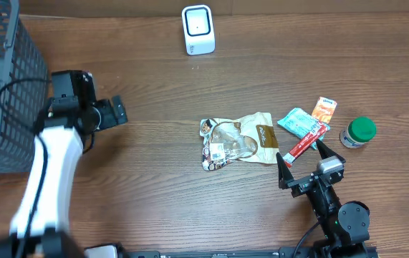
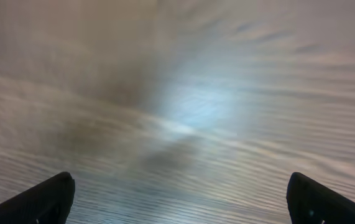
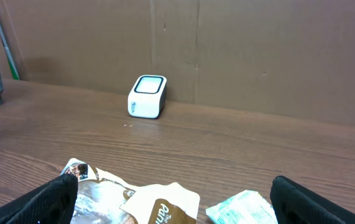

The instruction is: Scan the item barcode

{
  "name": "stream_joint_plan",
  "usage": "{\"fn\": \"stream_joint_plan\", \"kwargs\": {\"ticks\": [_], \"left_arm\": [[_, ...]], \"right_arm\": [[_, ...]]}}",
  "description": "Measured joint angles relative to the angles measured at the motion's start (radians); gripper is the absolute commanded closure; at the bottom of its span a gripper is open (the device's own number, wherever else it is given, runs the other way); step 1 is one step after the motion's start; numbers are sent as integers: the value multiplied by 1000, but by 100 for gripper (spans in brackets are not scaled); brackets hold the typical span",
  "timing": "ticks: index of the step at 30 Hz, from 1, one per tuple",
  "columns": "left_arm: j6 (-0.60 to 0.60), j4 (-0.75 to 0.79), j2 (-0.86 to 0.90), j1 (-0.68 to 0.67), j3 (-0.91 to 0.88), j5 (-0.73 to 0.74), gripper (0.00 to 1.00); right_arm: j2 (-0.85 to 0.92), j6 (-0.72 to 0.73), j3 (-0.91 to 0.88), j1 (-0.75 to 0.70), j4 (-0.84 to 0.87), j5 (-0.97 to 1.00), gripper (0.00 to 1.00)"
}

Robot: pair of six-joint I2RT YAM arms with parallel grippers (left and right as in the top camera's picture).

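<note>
— What is on my left?
— A grey basket (image 1: 3,86) stands at the far left edge. Just beside it, your left gripper (image 1: 120,112) hangs over bare wood. Its jaws are wide open and hold nothing.
— And in the middle?
— The white scanner (image 1: 198,30) stands at the back of the table (image 1: 154,186). The snack bag (image 1: 236,140) lies flat in front of it, well apart from your left gripper.
— Where is the bag from my right jaws?
— Your right gripper (image 1: 301,156) is near the front edge, jaws wide open and empty. The bag lies just ahead of it and a bit to its left. In the right wrist view, the bag's near edge shows low down between the two fingertips (image 3: 59,199).
— Anything else?
— A red stick (image 1: 306,141) and a teal packet (image 1: 296,120) lie close by the right jaws. An orange packet (image 1: 324,109) and a green-lid bottle (image 1: 358,132) come last on the right
</note>
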Motion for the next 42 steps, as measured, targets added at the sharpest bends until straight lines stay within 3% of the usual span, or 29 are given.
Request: {"fn": "stream_joint_plan", "kwargs": {"ticks": [12, 18, 23, 30, 34, 42], "left_arm": [[0, 3, -609, -34, 0, 3, 0], [0, -22, -699, -34, 0, 3, 0], [0, -144, -729, -34, -13, 0, 0], [0, -196, -890, -34, -197, 6, 0], [0, -14, -998, -34, -362, 27, 0], [-1, 647, -1223, -34, -586, 154, 0]], "right_arm": [[0, 1, 0, 0, 0, 0, 0], [0, 3, 0, 0, -1, 0, 0], [0, 2, 0, 0, -1, 0, 0], [0, 2, 0, 0, 0, 0, 0], [0, 2, 0, 0, -1, 0, 0], [0, 2, 0, 0, -1, 0, 0]]}}
